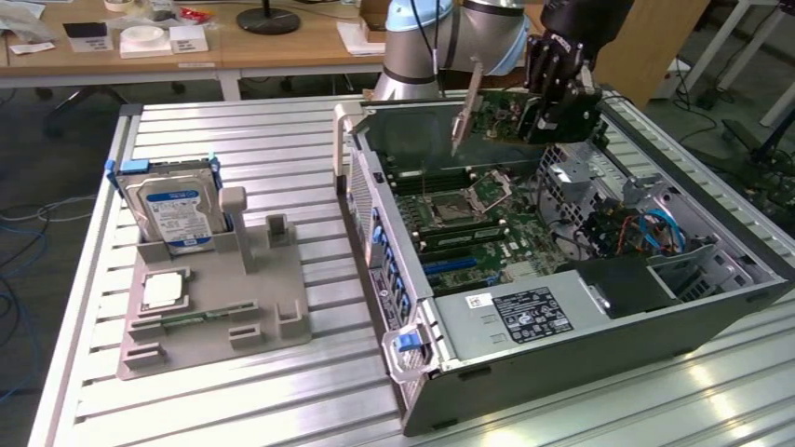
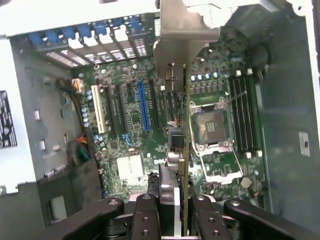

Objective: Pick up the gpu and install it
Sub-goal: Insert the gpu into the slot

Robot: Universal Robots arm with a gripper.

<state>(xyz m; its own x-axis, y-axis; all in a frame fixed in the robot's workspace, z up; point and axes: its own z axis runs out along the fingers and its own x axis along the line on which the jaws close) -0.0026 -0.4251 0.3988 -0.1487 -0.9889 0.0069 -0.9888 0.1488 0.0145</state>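
1. One arm holds its gripper (image 1: pixel 556 104) above the open case (image 1: pixel 559 345), over the end that lies farthest away in the exterior view.
2. The gripper (image 2: pixel 172 202) is clamped on the gpu (image 1: pixel 500 116), a finger (image 2: pixel 145 215) pressed against each face of the card.
3. The gpu (image 2: pixel 186 150) hangs in the air, clear of the motherboard (image 1: pixel 466 219). It stands on edge, with its bracket (image 1: pixel 466 107) toward the exterior view's left.
4. In the wrist view the card shows edge-on, with the bracket (image 2: pixel 182 30) at the end away from the fingers.
5. Below the card, the motherboard (image 2: pixel 125 125) lies flat in the case. In the wrist view the card's edge runs between the blue slot (image 2: pixel 142 107) and the CPU socket (image 2: pixel 212 125).
6. The socket (image 1: pixel 485 191) is open and bare. The RAM slots (image 2: pixel 245 115) run just beside it, on the side away from the card.
7. The power supply (image 1: pixel 522 317) fills the near end of the case.
8. Well apart from the case, toward the exterior view's left, a grey tray (image 1: pixel 211 307) sits on the table (image 1: pixel 249 391).
9. A hard drive (image 1: pixel 171 209) stands upright at the tray's far end, and a CPU chip (image 1: pixel 164 291) lies flat nearer the camera.
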